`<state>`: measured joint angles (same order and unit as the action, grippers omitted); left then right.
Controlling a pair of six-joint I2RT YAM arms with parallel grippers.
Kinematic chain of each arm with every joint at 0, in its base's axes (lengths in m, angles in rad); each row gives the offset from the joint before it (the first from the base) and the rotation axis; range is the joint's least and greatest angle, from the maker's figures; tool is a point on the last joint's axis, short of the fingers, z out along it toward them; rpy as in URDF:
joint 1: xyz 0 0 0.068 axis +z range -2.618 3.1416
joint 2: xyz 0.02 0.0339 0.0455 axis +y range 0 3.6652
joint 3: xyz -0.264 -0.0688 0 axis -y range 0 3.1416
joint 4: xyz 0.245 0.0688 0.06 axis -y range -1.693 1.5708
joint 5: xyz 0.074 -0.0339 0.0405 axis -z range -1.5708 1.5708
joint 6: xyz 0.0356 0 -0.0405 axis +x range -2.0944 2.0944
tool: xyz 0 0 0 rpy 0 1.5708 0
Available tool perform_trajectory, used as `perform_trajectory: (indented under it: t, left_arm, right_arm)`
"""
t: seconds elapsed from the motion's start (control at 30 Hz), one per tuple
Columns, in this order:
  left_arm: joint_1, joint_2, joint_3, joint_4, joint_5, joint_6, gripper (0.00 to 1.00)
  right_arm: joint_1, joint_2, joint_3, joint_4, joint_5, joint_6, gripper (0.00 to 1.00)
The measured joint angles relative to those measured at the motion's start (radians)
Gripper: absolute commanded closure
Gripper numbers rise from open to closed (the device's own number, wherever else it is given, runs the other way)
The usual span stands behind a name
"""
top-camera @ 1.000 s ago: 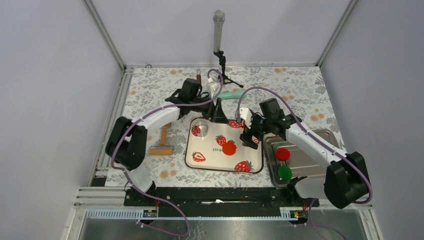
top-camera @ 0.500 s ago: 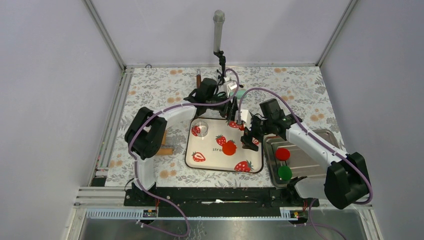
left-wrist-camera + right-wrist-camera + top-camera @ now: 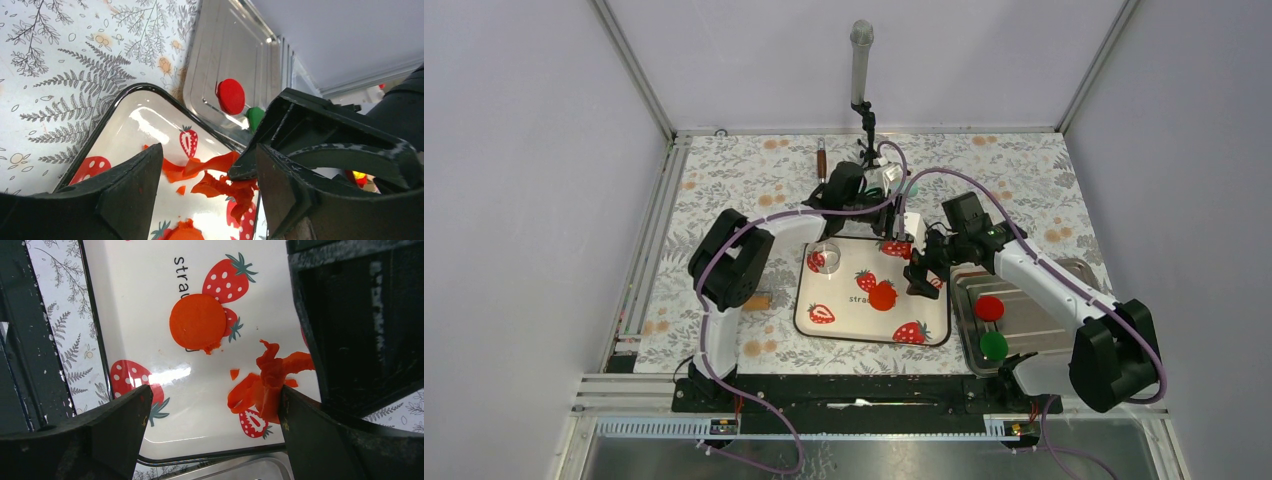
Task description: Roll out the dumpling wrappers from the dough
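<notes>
Left arm swings in from the left of the worktop since the earlier frame; your left hand (image 3: 202,165) now hangs over the far edge of the strawberry tray (image 3: 844,318), jaws apart, nothing in them. Right hand (image 3: 212,400) barely shifts and hovers spread wide and empty over the tray's right side.

- Dough (image 3: 265,382): ragged scrap of curled ribbons on the tray's right side, just beside the right hand's finger; contact cannot be told.
- Dumpling wrapper (image 3: 197,322): flat round disc mid-tray, left of the scrap, apart from it, a small burr on its edge.

Handling, as a judgement: the scrap looks light, soft and tacky, and its thin curls would tear. Pinch the bunched middle, gently. The wrapper looks floppy and may cling to the glossy tray; lift it by an edge.
</notes>
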<state>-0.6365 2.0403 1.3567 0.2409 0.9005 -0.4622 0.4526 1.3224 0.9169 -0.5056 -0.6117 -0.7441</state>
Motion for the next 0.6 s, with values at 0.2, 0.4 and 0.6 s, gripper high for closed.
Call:
perform_trajectory:
  t: [0.2, 0.4, 0.6]
  left_arm:
    - [0.023, -0.003, -0.102, 0.251, 0.034, -0.164, 0.29]
    - [0.026, -0.015, -0.129, 0.335, 0.092, -0.198, 0.29]
    - [0.017, -0.028, -0.146, 0.306, 0.104, -0.153, 0.3]
  right_arm:
    - [0.0, 0.005, 0.0, 0.0, -0.001, 0.012, 0.0]
    - [0.0, 0.005, 0.0, 0.001, 0.0, 0.016, 0.0]
    - [0.0, 0.011, 0.002, 0.001, 0.0, 0.024, 0.0]
